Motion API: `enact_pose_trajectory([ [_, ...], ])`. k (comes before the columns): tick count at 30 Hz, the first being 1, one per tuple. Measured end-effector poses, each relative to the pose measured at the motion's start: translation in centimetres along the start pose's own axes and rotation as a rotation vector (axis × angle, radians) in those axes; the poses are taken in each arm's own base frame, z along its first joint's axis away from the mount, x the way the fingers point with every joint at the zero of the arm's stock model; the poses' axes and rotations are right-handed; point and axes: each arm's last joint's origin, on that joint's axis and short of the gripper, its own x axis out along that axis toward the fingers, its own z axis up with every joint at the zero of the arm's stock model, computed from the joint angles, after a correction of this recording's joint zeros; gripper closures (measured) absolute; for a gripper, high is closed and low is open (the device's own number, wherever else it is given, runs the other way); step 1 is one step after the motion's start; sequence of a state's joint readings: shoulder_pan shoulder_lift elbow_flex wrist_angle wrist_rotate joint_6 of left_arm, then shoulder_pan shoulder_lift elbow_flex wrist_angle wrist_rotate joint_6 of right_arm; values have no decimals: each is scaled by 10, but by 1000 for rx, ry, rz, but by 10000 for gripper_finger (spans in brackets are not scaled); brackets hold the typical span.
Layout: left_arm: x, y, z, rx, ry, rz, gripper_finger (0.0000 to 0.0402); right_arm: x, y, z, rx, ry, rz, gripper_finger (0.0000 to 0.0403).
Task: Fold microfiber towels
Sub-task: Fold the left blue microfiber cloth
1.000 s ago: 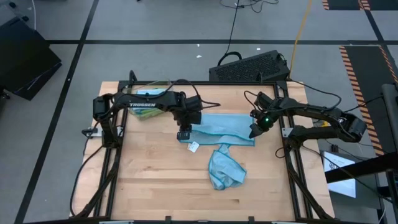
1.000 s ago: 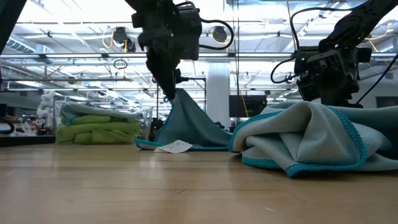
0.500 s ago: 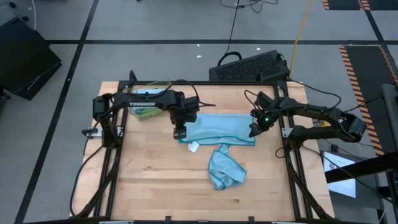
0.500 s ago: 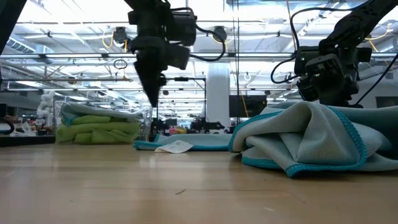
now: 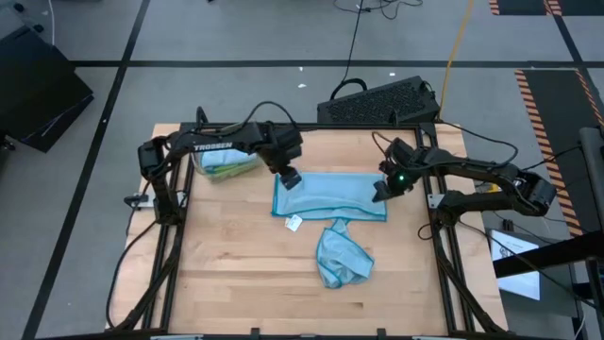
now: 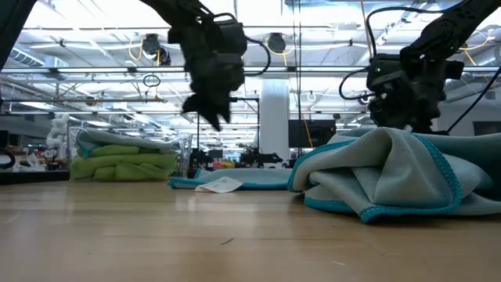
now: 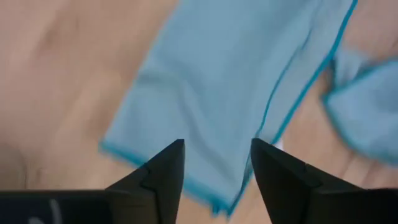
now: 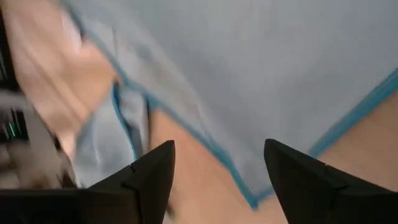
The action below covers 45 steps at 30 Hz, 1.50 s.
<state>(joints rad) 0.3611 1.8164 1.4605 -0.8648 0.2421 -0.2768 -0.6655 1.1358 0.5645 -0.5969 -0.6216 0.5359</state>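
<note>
Microfiber towels: one light-blue towel (image 5: pixel 332 195) lies flat, folded into a band at mid-surface (image 5: pixel 226 274); a second, crumpled blue towel (image 5: pixel 341 257) lies just beside its near edge; green ones sit in a clear bin (image 5: pixel 225 161) at the far left corner. Left hand (image 5: pixel 288 178), part open and empty, hangs over the band's left end; right hand (image 5: pixel 380 192), open and empty, over its right end. Cloth likely light, limp, non-slippery; best pinched at hemmed corners.
</note>
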Motion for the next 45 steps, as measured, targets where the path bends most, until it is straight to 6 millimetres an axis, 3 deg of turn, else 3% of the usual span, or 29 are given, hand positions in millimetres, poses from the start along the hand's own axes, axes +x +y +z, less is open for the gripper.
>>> enact_pose_trajectory([
  [3, 9, -6, 11, 27, -118, -14, 236, -4, 12, 11, 11, -94, 44, 165],
  [7, 28, -1, 8, -5, -183, 80, 263, -9, 32, 23, -56, -167, 109, 170],
  [13, 55, 25, -17, -146, -131, 181, 304, 18, 36, 23, -87, -95, 33, 210],
  [20, 84, 32, -46, -75, -69, 86, 342, 46, 32, 23, -175, -3, -41, 260],
  [31, 90, 19, -50, 148, -92, 147, 397, 53, 27, 24, -242, -12, -122, 275],
  [38, 106, 20, -52, 218, -55, 168, 381, 62, 14, 13, -190, 49, -146, 275],
  [45, 95, 22, -55, 224, -48, 281, 398, 66, 10, -2, -116, 115, -122, 275],
])
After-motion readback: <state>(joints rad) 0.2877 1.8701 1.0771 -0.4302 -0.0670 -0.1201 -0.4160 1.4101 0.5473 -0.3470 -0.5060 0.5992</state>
